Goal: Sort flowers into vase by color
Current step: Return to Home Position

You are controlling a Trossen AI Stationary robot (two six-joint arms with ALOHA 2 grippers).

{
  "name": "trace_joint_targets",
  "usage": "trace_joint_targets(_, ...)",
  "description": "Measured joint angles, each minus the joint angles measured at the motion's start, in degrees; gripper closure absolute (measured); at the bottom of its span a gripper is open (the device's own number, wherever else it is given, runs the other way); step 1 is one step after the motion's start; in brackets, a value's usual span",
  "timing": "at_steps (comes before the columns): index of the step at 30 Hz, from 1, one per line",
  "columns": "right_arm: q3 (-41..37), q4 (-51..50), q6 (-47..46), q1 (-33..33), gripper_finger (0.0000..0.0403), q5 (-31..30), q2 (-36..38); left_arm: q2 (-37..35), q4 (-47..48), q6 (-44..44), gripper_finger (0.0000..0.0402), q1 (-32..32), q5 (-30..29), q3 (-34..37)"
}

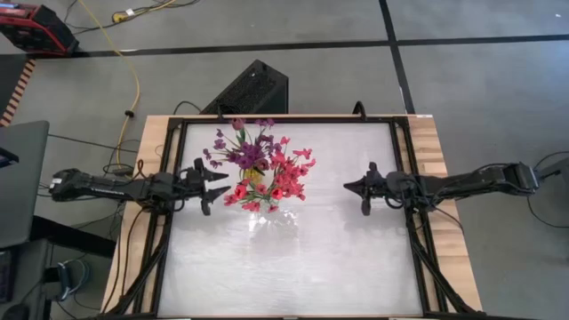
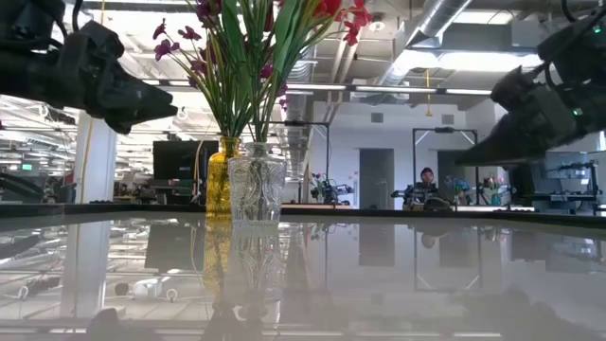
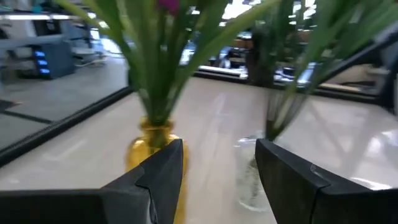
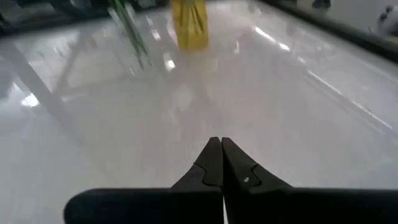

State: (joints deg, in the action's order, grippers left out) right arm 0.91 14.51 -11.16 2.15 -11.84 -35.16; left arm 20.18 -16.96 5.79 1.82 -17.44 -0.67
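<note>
From above you see little of either vase: the blossoms spread over both, and only a bit of yellow shows beneath them. In the low view the top edge cuts off most of the flower heads, so that view shows mainly stems and leaves. In the left wrist view the glass vase shows plainly on the worktop (image 1: pixel 338 258), and I can make out its outline there.

The yellow vase (image 2: pixel 222 178) holds the purple flowers (image 1: pixel 244 153). The transparent vase (image 2: pixel 257 182) stands just beside it, and the two overlap in the low view, so I cannot tell whether they touch. It holds the red and pink flowers (image 1: pixel 283 176). Both vases stand upright, toward the left and far side of the worktop. I can pick out single tulips in the red bunch.

Your left pincer (image 1: pixel 216 189) hangs above the worktop just beside the bouquets, its fingers spread with nothing between them. Your right pincer (image 4: pixel 216 143) is well apart from the vases on the other side, its fingers pressed together on nothing, pointing toward the flowers.
</note>
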Motion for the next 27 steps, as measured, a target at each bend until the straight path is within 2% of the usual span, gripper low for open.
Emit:
trace_joint_targets(4,-0.04,-7.31,-1.45,1.17,0.0377,-0.01,3.85,0.0,2.38,-0.16,0.0212,-0.21,-3.95,0.02)
trace_joint_targets(9,0.05,-12.73,-2.38,1.27,0.0378,0.1,8.58,0.02,8.68,2.33,0.0212,-0.19,-5.06,0.02)
trace_joint_targets(13,0.06,-12.8,-1.97,1.27,0.0385,0.01,11.52,0.04,10.18,7.16,0.0212,-0.19,-7.7,0.02)
trace_joint_targets(19,-0.42,-11.22,-1.9,1.38,0.0378,-1.28,15.28,0.02,8.92,4.36,0.0212,-0.19,-7.34,0.04)
trace_joint_targets(27,-0.44,-9.16,-0.55,1.38,0.037,-3.32,15.77,0.0,6.76,2.88,0.0212,-0.19,-7.07,0.04)
